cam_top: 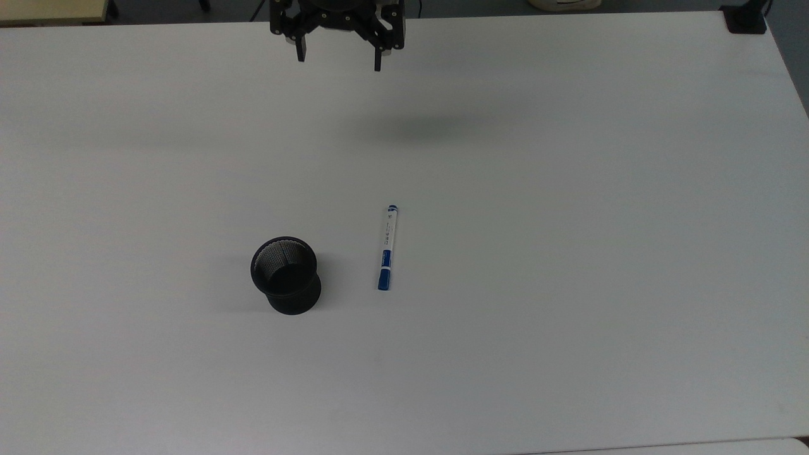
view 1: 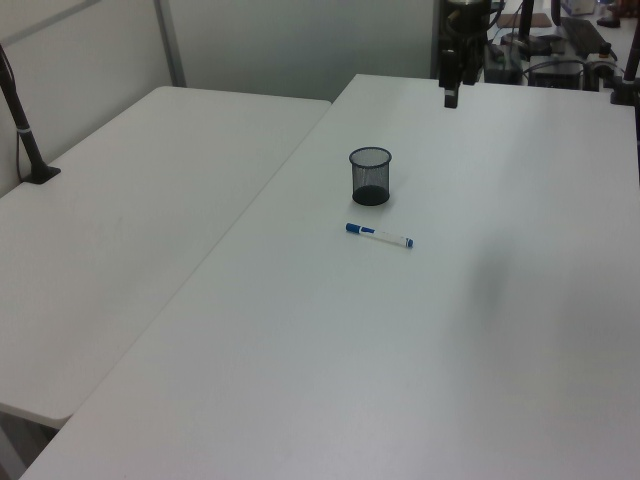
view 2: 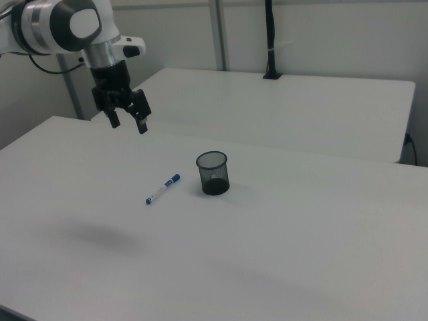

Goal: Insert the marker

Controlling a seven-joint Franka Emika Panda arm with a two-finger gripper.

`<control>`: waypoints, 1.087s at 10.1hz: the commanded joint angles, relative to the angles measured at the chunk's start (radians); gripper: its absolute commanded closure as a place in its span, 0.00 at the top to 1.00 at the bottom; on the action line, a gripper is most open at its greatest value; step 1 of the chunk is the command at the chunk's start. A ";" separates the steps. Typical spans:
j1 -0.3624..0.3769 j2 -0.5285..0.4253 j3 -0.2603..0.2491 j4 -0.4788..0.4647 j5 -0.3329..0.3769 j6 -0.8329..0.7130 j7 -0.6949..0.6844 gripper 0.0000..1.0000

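pincer [cam_top: 339,60] spread, top cropped, marker [cam_top: 387,248] flat

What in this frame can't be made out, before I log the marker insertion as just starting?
- Marker: the print on its barrel is too small to read in the top view.
- Mesh cup: in the right view, its own wall hides most of the inside floor.
- Gripper: the top view's upper edge cuts off the arm above it; in the left view one finger overlaps the other.

Arm raised, gripper [cam_top: 339,60] pointing down above table, 2 fingers spread apart, empty.
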 commanded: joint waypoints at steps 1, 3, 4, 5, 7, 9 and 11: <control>-0.012 0.036 -0.003 -0.019 0.001 0.146 -0.038 1.00; -0.005 0.096 -0.003 -0.017 -0.001 0.238 -0.027 1.00; -0.004 0.136 -0.003 -0.016 -0.007 0.272 -0.025 1.00; -0.004 0.177 -0.003 -0.016 -0.009 0.335 -0.025 1.00; -0.004 0.250 -0.003 -0.014 0.007 0.449 -0.018 1.00; 0.002 0.312 0.003 -0.014 -0.008 0.510 0.040 1.00; 0.037 0.375 0.005 -0.013 -0.053 0.614 0.114 1.00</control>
